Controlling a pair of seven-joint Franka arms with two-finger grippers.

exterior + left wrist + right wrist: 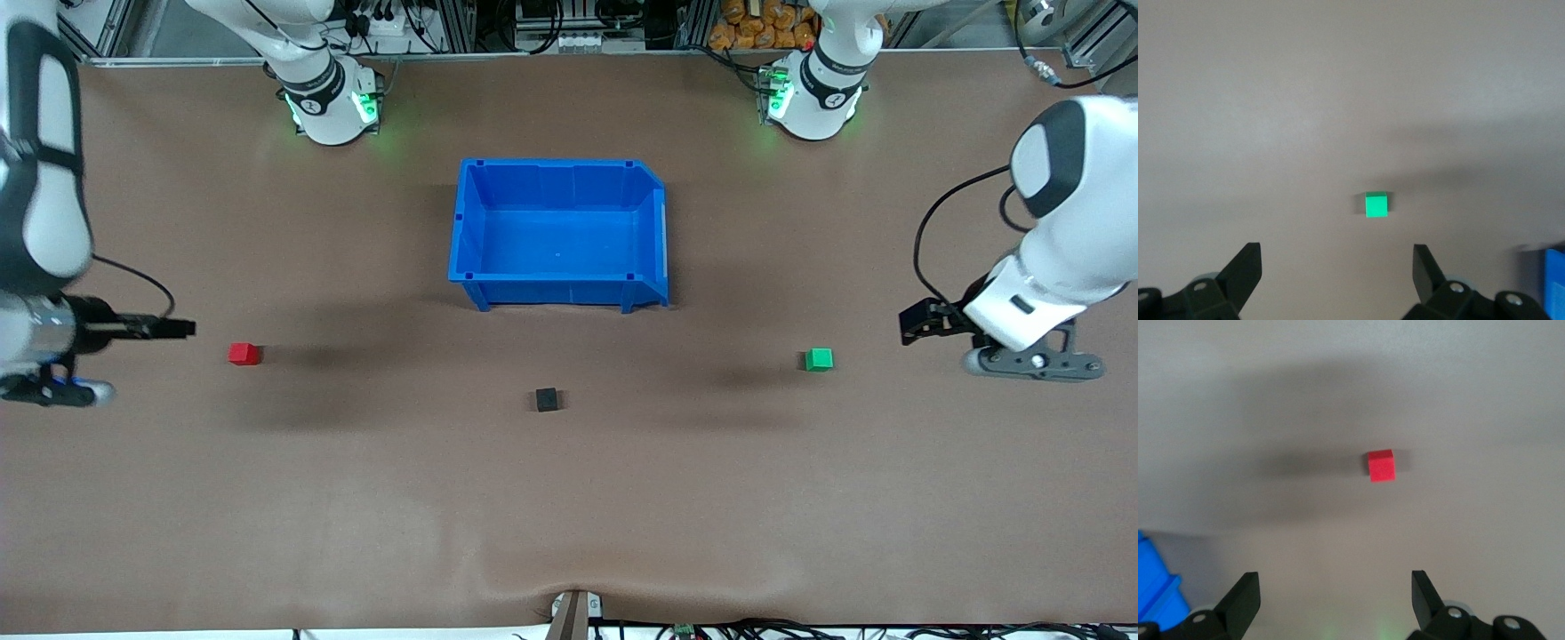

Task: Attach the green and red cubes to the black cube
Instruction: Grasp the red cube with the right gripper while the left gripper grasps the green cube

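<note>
Nearest the camera sits the black cube (547,399), alone mid-tabletop (569,498), with the blue bin (560,233) farther back. Red cube (243,353) lies toward the right arm's end, green cube (819,358) toward the left arm's end, both well apart from the black one. Right hand (182,328) hangs beside red, fingers (1241,597) spread wide and holding nothing; left hand (916,324) hangs beside green, likewise spread. Nothing is attached yet; this looks like the approach. Each hand next needs to drop squarely over its cube and close.
</note>
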